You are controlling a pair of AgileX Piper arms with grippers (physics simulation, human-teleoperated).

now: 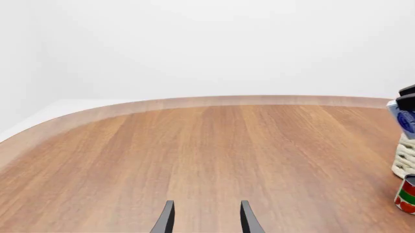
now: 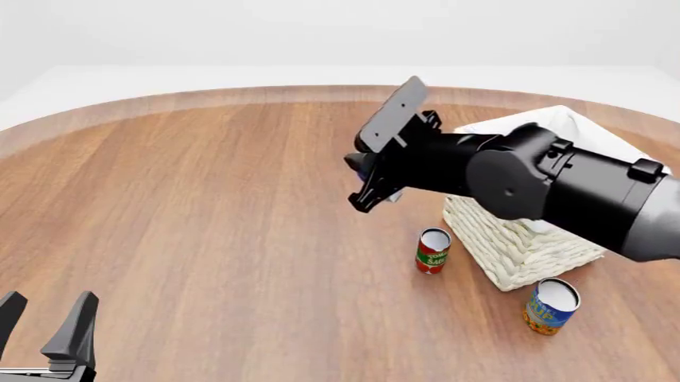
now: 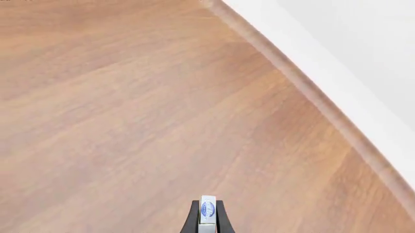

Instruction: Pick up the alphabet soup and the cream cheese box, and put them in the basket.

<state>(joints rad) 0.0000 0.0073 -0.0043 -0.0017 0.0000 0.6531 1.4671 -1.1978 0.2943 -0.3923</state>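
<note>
My right gripper (image 2: 367,181) hangs above the table just left of the basket (image 2: 512,243), shut on the cream cheese box (image 3: 207,210). In the right wrist view the box shows as a thin white and blue edge between the black fingers. The left wrist view also catches the box (image 1: 406,119) at its edge, over the basket's woven wall (image 1: 405,159). The alphabet soup (image 2: 552,305), a blue and yellow can with a white top, stands upright on the table by the basket's near corner. My left gripper (image 2: 48,322) is low at the near left, open and holding nothing (image 1: 206,219).
A red-and-green can (image 2: 431,251) stands upright just left of the basket, below the right arm; it also shows in the left wrist view (image 1: 407,195). The wooden table (image 2: 191,207) has a straight far edge (image 3: 311,92).
</note>
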